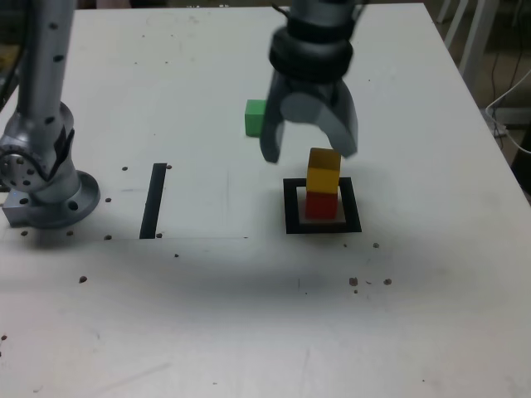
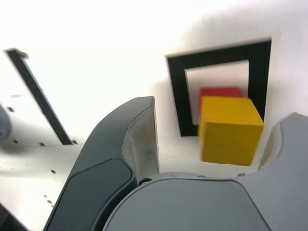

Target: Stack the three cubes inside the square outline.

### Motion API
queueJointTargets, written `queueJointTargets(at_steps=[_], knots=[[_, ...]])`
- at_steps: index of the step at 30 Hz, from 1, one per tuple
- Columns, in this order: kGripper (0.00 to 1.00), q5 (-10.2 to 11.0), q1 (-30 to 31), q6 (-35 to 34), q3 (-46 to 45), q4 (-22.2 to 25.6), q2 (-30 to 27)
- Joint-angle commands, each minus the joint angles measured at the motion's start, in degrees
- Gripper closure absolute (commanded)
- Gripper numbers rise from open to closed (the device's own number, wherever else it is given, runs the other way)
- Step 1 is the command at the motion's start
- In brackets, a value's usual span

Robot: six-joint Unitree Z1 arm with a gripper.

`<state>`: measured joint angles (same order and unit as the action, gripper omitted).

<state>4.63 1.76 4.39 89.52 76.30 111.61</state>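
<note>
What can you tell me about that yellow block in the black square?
The yellow cube is a small, plain, matte block with solid colour on every visible face. It sits upright on top of the red cube, which stands in the white centre of the square outline. It looks roughly lined up with the red one. The open tool is above and around it, with neither finger touching it.

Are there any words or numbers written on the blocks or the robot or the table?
None. No words, numbers or labels can be read in either view. The yellow cube, red cube and green cube have plain faces, the gripper is bare grey, and the table carries only the square outline, a black tape strip and small dark specks.
</note>
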Motion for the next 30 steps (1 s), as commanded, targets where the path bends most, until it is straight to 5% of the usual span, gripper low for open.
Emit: queueJointTargets(at_steps=[1,10,19,30], knots=[[0.0,1.6,-0.5,-1.0,-1.2,0.3,-2.4],[0.0,6.6,-8.1,-0.8,-11.6,0.2,-9.1],[0.01,7.3,-20.1,10.7,-16.2,-5.2,-9.4],[0.03,7.9,-25.1,21.0,-12.8,-7.7,-4.7]])
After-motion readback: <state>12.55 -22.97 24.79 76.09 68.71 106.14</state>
